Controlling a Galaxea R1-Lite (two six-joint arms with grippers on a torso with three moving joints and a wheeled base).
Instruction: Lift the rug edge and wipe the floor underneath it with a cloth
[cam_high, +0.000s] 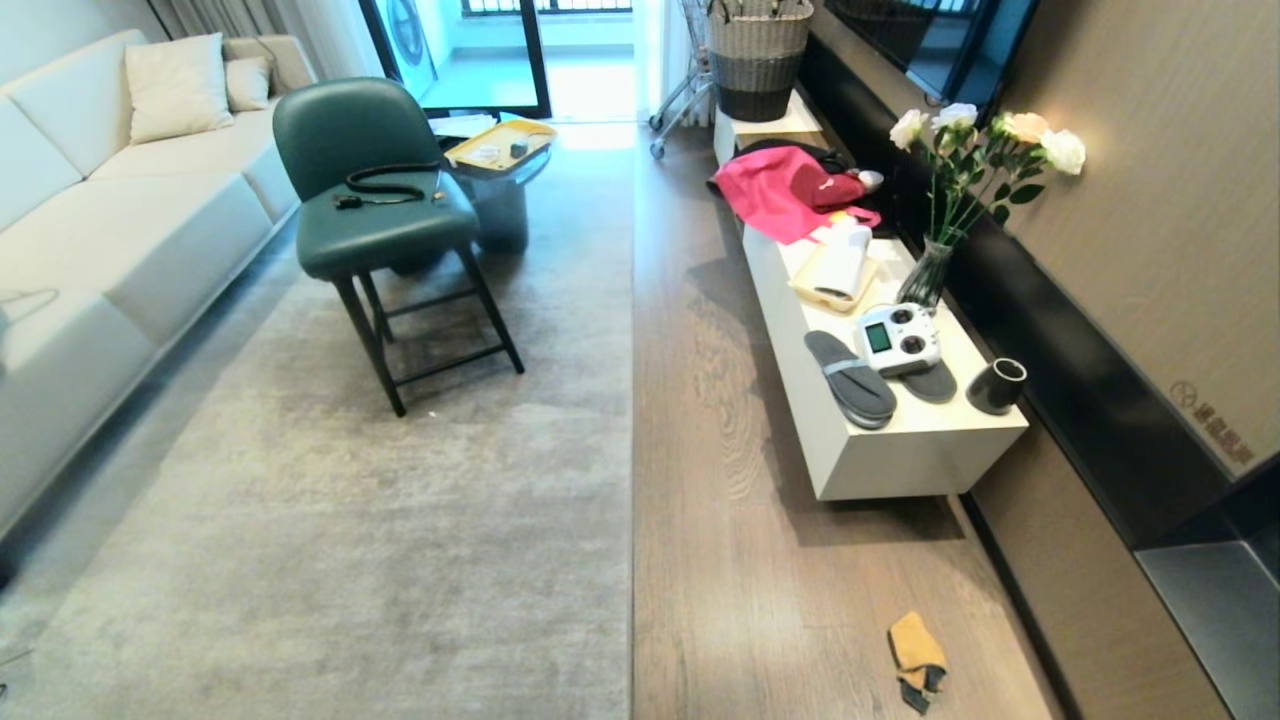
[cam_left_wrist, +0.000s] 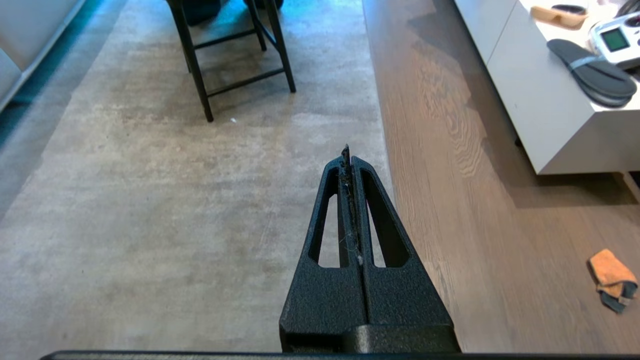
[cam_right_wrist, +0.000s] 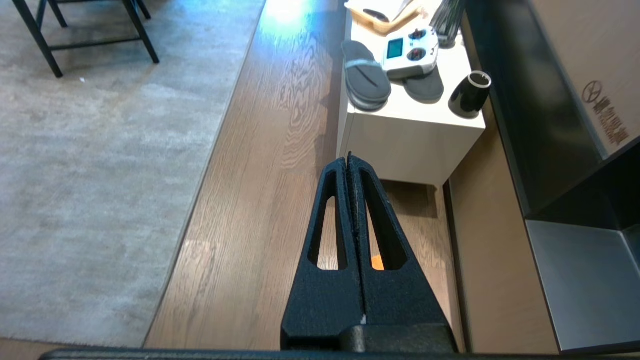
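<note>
1. The rug edge (cam_high: 632, 400) was seen lying flat as a straight border running from the near side of the floor (cam_high: 720, 480) toward the far doorway; no part of it was lifted.
2. The cloth (cam_high: 917, 660) was found crumpled on the bare floor, well apart from the rug edge, close to the dark wall base on the right and nearer than the end of the white bench (cam_high: 900, 460).
3. The left gripper (cam_left_wrist: 348, 155) was held above the rug close to its border, its fingers pressed fully together with nothing between them.
4. The right gripper (cam_right_wrist: 348, 159) was held above the plank strip before the bench end, likewise closed tight and empty; a speck of orange was glimpsed through its finger slots.
5. The task was judged to be at its end: nothing gripped, the cloth left on the floor.
6. The next move was judged to call for leaving the cloth lying on the floor and the rug flat.
7. Open room was offered by the plank strip between rug and bench; it was bounded by the overhanging bench end and the wall base.
8. The green chair (cam_high: 375, 200) stood on the rug, well back from the near border.
</note>
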